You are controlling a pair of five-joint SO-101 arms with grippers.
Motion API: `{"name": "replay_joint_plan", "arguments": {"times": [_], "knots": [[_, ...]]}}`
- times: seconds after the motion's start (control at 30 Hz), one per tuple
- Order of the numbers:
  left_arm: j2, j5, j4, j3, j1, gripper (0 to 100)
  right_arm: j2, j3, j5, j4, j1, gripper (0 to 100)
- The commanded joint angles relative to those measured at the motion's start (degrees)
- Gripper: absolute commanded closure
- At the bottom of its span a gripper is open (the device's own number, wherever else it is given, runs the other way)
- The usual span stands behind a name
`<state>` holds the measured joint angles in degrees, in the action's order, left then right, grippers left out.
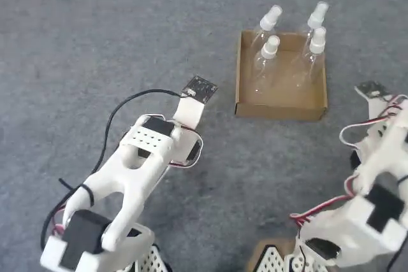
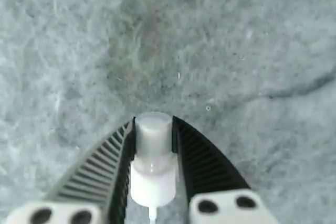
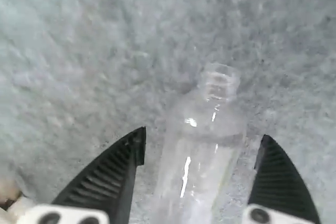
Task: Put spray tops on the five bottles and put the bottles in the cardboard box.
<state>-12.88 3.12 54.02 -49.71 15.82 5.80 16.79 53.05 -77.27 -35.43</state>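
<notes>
My left gripper (image 2: 152, 123) is shut on a white spray top (image 2: 153, 161), held between its black fingers (image 2: 110, 166) above the grey carpet. My right gripper (image 3: 202, 139) is open, and a clear bottle (image 3: 199, 145) with a bare threaded neck lies on the carpet between its fingers, apart from both. The cardboard box (image 1: 281, 107) stands at the back right and holds several clear bottles with white spray tops (image 1: 270, 46). The left arm (image 1: 143, 157) is left of the box, and the right arm (image 1: 376, 176) is at the right edge.
Grey carpet (image 1: 95, 49) covers the whole table. A black cable (image 1: 121, 109) loops beside the left arm. A brown piece (image 1: 262, 248) shows at the front edge by the right arm's base. Open carpet lies between the left arm and the box.
</notes>
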Motion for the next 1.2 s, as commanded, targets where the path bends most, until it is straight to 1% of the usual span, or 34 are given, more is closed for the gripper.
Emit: {"name": "replay_joint_plan", "arguments": {"times": [0.0, 0.13, 0.33, 0.53, 0.67, 0.73, 0.8, 0.93, 1.07, 1.17], "knots": [[-3.1, -0.3, -1.2, 0.1, 0.3, 99, 2.6, -4.1, 3.8, 0.3, -2.2, 73.1], [-3.1, -0.3, -1.2, 0.0, 0.3, 99, 5.4, -4.1, 2.6, 4.3, -2.6, 73.4], [-3.1, -0.3, -2.2, -0.2, 0.3, 99, 6.3, -4.3, -0.7, 6.1, -2.5, 74.5], [-3.1, -0.5, -2.4, -0.2, 0.3, 99, 3.9, -5.1, -2.7, 7.0, -2.3, 91.9], [-3.1, -0.5, -2.4, -0.2, 0.3, 99, -0.5, -6.9, -2.7, 5.8, -1.6, 97.4], [-3.1, -0.5, -2.4, -0.2, 0.3, 99, -4.4, -7.4, -2.8, 2.2, -0.3, 98.6], [-3.1, -0.5, -2.9, -0.1, 0.3, 99, -9.6, -7.0, -3.4, -0.9, 2.4, 99.1], [-3.3, -0.3, -3.6, -0.2, 0.8, 99, -21.7, -5.0, -10.6, -3.1, 9.6, 99.3], [-4.8, -0.2, -1.5, 0.8, -0.1, 99, -36.5, 2.2, -16.1, -3.0, 20.4, 99.3], [-10.3, -0.5, 0.5, 2.1, -3.3, 99, -47.0, 8.0, -22.2, -2.6, 30.7, 99.3]]}}
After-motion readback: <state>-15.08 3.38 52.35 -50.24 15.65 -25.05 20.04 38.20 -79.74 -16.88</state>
